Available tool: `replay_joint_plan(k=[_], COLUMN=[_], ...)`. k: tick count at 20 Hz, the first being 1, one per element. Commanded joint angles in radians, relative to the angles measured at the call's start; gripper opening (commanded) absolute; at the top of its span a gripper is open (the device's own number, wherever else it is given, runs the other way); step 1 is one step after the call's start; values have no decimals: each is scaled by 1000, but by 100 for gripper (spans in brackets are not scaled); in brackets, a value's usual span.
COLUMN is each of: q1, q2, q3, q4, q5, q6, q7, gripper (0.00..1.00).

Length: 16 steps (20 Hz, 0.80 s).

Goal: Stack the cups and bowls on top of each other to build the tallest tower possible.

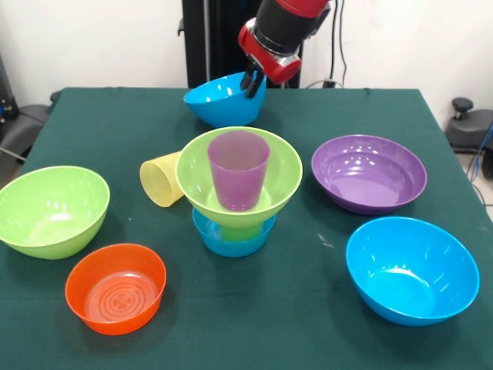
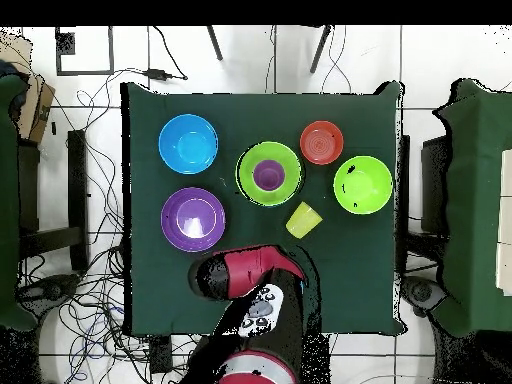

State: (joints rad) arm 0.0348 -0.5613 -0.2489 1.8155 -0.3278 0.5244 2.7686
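My gripper [image 1: 251, 83] is shut on the right rim of a blue bowl [image 1: 219, 102] and holds it tilted at the table's far side, behind the tower. The tower stands mid-table: a small blue bowl [image 1: 231, 240], a green cup [image 1: 241, 230] mostly hidden, a lime green bowl [image 1: 239, 181] and a purple cup [image 1: 239, 171] upright inside it. From overhead the tower's green bowl [image 2: 268, 173] and purple cup [image 2: 268, 175] show. My arm [image 2: 245, 275] hides the gripper and the held bowl there. A yellow cup [image 1: 162, 179] lies on its side left of the tower.
On the green table [image 1: 308, 116] stand a lime green bowl [image 1: 50, 210] at the left, a small orange bowl [image 1: 115, 287] at the front left, a wide purple bowl [image 1: 368, 173] at the right and a blue bowl [image 1: 412, 270] at the front right.
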Motion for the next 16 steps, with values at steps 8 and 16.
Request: replay_joint_plan(k=[8,16], q1=[-23,-24], q2=[25,21], q3=[148,153], q4=[25,37], q5=[-57,-48], q6=[-106,-122], q7=[-77,-63], gripper=[100,100])
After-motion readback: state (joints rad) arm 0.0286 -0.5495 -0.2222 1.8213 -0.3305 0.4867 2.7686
